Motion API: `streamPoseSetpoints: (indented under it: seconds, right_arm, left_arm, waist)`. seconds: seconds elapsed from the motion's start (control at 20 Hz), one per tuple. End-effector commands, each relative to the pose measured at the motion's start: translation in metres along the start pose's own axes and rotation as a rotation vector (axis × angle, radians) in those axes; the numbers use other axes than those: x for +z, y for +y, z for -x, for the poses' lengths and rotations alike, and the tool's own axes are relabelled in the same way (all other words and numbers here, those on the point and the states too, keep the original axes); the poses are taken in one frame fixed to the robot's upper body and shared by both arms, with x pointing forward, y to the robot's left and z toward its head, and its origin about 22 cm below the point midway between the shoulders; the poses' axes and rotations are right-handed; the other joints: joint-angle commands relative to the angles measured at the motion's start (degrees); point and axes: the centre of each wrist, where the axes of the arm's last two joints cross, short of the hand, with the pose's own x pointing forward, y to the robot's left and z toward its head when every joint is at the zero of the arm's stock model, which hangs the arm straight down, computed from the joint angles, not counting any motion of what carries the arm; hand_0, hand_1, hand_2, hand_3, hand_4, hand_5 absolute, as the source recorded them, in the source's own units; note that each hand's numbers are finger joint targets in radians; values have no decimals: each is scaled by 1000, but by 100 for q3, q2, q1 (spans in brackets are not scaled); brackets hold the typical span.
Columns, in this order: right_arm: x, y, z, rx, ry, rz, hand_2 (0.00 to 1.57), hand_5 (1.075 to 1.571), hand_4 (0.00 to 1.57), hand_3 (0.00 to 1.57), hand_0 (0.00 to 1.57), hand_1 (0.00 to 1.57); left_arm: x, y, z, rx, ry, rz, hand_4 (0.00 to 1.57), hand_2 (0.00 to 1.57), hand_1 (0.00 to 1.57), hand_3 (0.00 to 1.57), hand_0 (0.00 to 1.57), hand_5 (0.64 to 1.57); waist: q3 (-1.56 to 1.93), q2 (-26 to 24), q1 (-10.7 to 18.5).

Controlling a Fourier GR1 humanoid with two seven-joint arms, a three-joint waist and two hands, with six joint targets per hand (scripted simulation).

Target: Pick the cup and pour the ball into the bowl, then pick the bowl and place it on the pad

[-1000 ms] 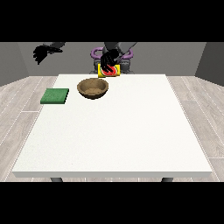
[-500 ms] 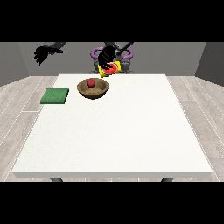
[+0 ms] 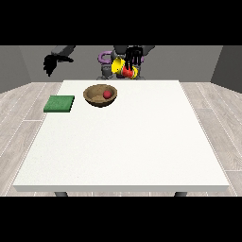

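One red ball (image 3: 108,94) sitting inside wooden bowl (image 3: 100,95), right of centre in it. Bowl standing upright on white table (image 3: 127,142), far-left area, near the far edge. Green pad (image 3: 59,104) lying flat on table left of bowl, apart from it, close to left edge. Yellow cup (image 3: 121,66) with red patch held in the air beyond the far edge, right of and above bowl, tipped with mouth toward the left. Hand at the view's right (image 3: 133,56) wrapped round cup, fingers curled down over it. Hand at the view's left (image 3: 53,62) raised off the table past the far-left corner, holding nothing; fingers hanging down, relaxed.
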Motion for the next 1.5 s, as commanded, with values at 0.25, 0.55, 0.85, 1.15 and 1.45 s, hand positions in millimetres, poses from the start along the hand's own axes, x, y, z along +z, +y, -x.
streamPoseSetpoints:
  seconds: [0.25, 0.55, 0.85, 1.15, 1.45]
  right_arm:
    - [-21, 57, 7, -51, -54, -59, 0, 1568, 303, 0, 0, 0]
    - [-31, 122, 16, -50, -51, 7, 0, 1571, 213, 0, 0, 0]
    - [-21, 149, 36, -66, -28, 82, 0, 1569, 324, 0, 0, 0]
    - [-45, 134, 47, -61, -29, 116, 0, 1567, 259, 0, 0, 0]
    - [-44, 116, 61, -46, 8, 118, 0, 1562, 201, 0, 0, 0]
  left_arm:
    - [39, -14, 46, 925, 397, -113, 0, 0, 0, 0, 0, 1550]
    - [80, -32, 57, 1281, 258, -102, 0, 0, 0, 0, 0, 1565]
    - [124, -66, 79, 1361, 141, -38, 0, 0, 0, 0, 0, 1563]
    - [108, -37, 112, 1371, 131, -62, 0, 0, 0, 0, 0, 1565]
    - [106, -21, 121, 1345, 132, -80, 0, 0, 0, 0, 0, 1565]
  waist:
    - [-72, 820, -26]
    - [17, 823, 217]
    - [55, 842, 531]
    - [60, 971, 594]
    - [61, 942, 608]
